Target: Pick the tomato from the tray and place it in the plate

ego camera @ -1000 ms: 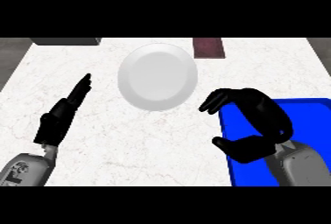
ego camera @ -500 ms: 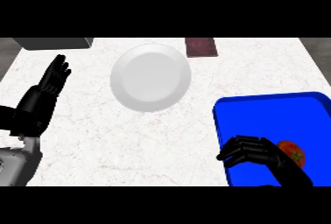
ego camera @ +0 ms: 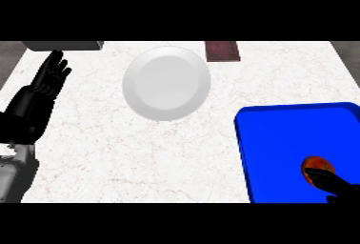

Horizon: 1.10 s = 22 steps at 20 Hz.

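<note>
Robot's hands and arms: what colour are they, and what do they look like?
The left hand is all black and slim, on a black wrist that joins a light grey forearm. The right hand is black too. Only a small part of it shows, at the lower right corner, and its forearm is out of view.
</note>
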Motion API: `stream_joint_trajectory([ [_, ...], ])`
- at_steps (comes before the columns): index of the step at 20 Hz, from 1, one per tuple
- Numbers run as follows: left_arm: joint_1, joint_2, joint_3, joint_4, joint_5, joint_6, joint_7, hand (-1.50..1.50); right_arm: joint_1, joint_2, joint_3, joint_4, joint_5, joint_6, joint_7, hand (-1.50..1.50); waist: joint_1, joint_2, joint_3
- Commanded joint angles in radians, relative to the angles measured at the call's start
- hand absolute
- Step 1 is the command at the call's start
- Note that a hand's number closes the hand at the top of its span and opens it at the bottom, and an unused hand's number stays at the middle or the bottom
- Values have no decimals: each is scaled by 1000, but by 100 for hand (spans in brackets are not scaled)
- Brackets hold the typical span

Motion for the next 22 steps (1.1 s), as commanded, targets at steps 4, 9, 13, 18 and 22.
stream_joint_trajectory([
  [4,21,-6,16,28,1,-24,-37,0,61,-220,-236,-103,94,-21,134,-150,-2,2,-4],
  [9,13,0,3,-34,-7,-13,23,0,166,-339,-299,-223,263,-13,327,-150,-4,-4,-5],
  [13,7,0,16,-1,-14,-31,-18,0,210,-409,-322,-238,377,47,403,-150,4,2,-3],
  [18,2,-58,-3,46,-56,-22,-49,0,192,-332,-224,-295,507,85,527,-150,13,5,-1],
  [22,-36,-33,42,39,-38,-62,-11,0,65,-281,-157,-247,593,112,615,-150,23,6,-1],
])
